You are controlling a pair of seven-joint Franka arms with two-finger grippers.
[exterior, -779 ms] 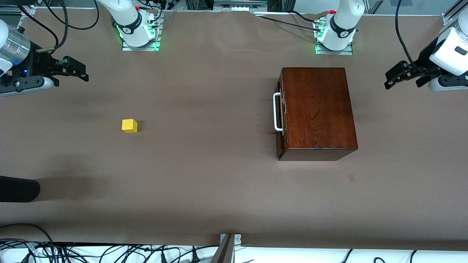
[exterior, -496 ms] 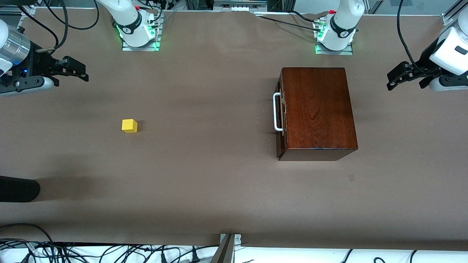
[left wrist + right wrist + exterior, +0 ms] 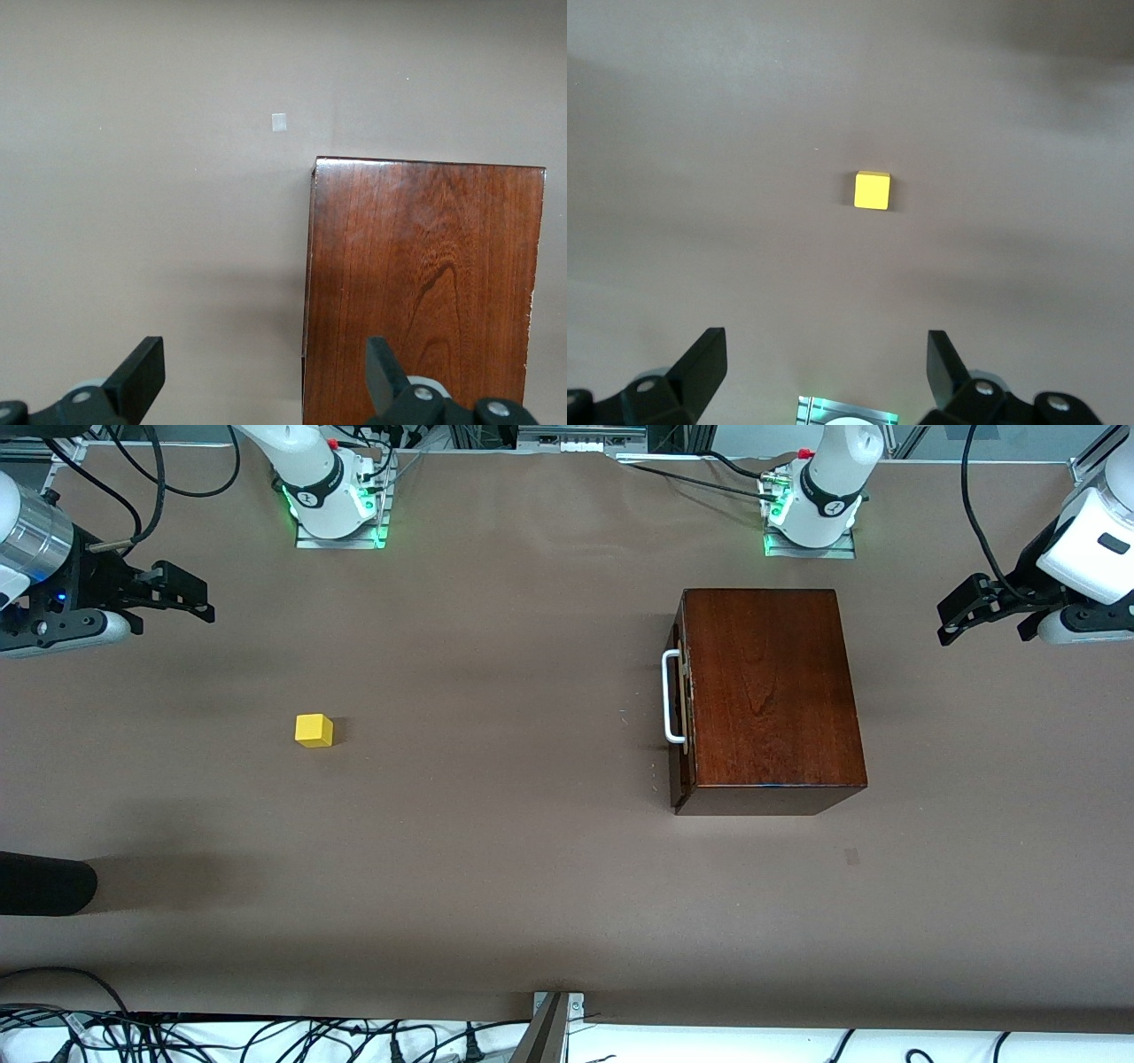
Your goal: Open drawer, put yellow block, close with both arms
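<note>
drawer (image 3: 682, 717) shut, box toward left-arm end of worktop (image 3: 496, 868); stiff white handle (image 3: 671, 696) is the grip. yellow block (image 3: 314, 730) toward right-arm end, light, rigid. left hand (image 3: 955, 613) and right hand (image 3: 190, 595) wide, empty, over end edges.

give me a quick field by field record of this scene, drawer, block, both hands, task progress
drawer: shut inside the wooden box, white handle facing the right arm's end of the table
yellow block: loose on the table, toward the right arm's end, well apart from the box
left hand: open, empty, in the air over the table's edge at the left arm's end
right hand: open, empty, in the air over the right arm's end of the table
progress: drawer not yet opened, block not yet picked up
</note>
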